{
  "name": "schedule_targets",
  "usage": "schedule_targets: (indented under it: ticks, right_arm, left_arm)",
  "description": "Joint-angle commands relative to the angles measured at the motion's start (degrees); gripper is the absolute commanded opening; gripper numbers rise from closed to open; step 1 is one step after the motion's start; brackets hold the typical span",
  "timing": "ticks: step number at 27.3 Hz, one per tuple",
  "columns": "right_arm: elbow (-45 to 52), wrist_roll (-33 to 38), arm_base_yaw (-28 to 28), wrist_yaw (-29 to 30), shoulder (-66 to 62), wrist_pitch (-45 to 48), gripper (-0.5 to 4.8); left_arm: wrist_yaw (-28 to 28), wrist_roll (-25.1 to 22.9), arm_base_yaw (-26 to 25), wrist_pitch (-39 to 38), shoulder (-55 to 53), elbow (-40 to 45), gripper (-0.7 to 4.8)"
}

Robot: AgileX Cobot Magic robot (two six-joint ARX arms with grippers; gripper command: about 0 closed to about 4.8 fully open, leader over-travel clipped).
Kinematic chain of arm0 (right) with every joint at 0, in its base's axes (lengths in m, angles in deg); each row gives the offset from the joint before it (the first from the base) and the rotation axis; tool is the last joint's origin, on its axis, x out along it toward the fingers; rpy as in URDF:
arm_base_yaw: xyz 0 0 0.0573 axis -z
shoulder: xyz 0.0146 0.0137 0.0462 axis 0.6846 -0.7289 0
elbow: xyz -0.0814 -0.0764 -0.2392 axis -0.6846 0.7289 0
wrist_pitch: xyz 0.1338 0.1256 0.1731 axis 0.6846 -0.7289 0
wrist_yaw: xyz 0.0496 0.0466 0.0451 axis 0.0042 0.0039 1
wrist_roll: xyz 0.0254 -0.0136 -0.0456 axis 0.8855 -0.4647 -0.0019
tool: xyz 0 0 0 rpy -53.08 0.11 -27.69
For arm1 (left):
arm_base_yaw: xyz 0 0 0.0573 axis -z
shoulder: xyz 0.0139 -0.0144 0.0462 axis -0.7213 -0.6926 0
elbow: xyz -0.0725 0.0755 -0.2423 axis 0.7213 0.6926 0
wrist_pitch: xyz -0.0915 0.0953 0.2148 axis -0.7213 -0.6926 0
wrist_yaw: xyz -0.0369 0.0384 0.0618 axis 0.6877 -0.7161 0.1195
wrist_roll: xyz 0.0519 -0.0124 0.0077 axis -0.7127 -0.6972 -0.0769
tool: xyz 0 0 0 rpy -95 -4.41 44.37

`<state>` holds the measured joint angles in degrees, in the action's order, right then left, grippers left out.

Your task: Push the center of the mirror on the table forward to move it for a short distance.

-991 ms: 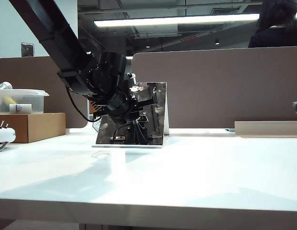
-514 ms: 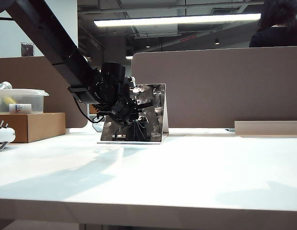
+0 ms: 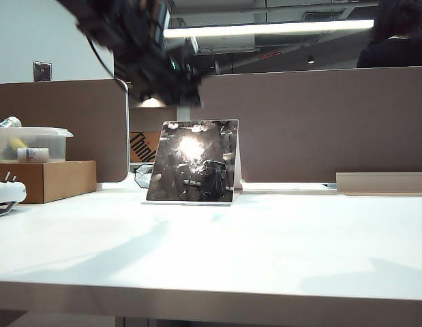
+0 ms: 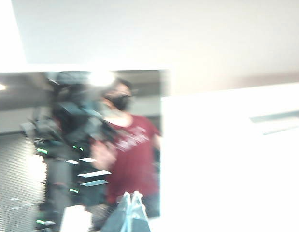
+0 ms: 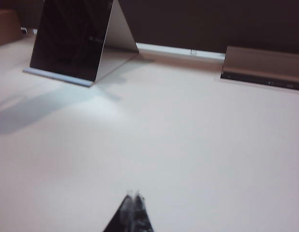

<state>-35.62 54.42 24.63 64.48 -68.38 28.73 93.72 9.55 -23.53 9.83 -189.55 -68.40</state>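
The mirror (image 3: pixel 193 162) stands slanted on the white table (image 3: pixel 265 238), a bright glare on its dark face and its thin white stand behind it. My left gripper (image 3: pixel 188 97) hangs blurred in the air above the mirror's top edge, clear of it. In the left wrist view its shut fingertips (image 4: pixel 131 195) point at the mirror (image 4: pixel 81 145), which reflects the arm and a person in red. My right gripper (image 5: pixel 135 195) is shut and holds nothing, low over the table (image 5: pixel 188 135), well away from the mirror (image 5: pixel 67 38). It does not show in the exterior view.
A brown cardboard box (image 3: pixel 50 178) with a plastic container (image 3: pixel 30 143) on it sits at the left, near a white device (image 3: pixel 3 194). Brown dividers (image 3: pixel 320 122) line the back. A beige bar (image 3: pixel 381 182) lies at the right rear, also seen as a beige bar (image 5: pixel 265 67).
My left arm has risen from the mirror's face to above its top edge. The mirror slid a little away from the camera, then stayed put.
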Motion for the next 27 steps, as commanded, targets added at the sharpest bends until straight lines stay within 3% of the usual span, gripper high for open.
schedule_targets:
  ticks: [1, 7, 13, 17, 20, 24, 27]
  right_arm:
    - [0.24, 0.02, 0.02, -0.04, 2.16, 0.94, -0.05]
    - [0.24, 0.04, 0.02, -0.04, 3.19, 1.18, -0.05]
    - [0.24, 0.02, 0.04, 0.02, 3.19, 0.96, -0.05]
    - [0.24, 0.04, 0.28, 0.02, 3.19, 0.98, -0.05]
    - [0.24, 0.04, 1.22, 0.09, 3.19, 0.98, -0.05]
    - [0.24, 0.04, 2.93, 0.09, 3.19, 0.96, -0.05]
    - [0.24, 0.02, 3.98, 0.04, 3.19, 0.98, -0.05]
  left_arm:
    - [6.97, -1.01, 0.04, -2.6, 12.13, 4.94, -0.05]
    - [6.58, -2.12, 2.32, -2.84, 31.47, 13.42, -0.05]
    - [-0.31, -6.21, 11.23, -3.06, 53.75, 28.09, -0.05]
    - [-11.89, -7.37, 23.45, -2.8, 69.46, 41.05, -0.05]
    - [-22.88, -8.15, 35.36, -3.91, 79.49, 49.64, -0.05]
    - [-36.98, -8.79, 49.27, -6.32, 89.09, 59.1, -0.05]
    - [-44.46, -8.68, 57.42, -9.77, 95.17, 65.33, -0.05]
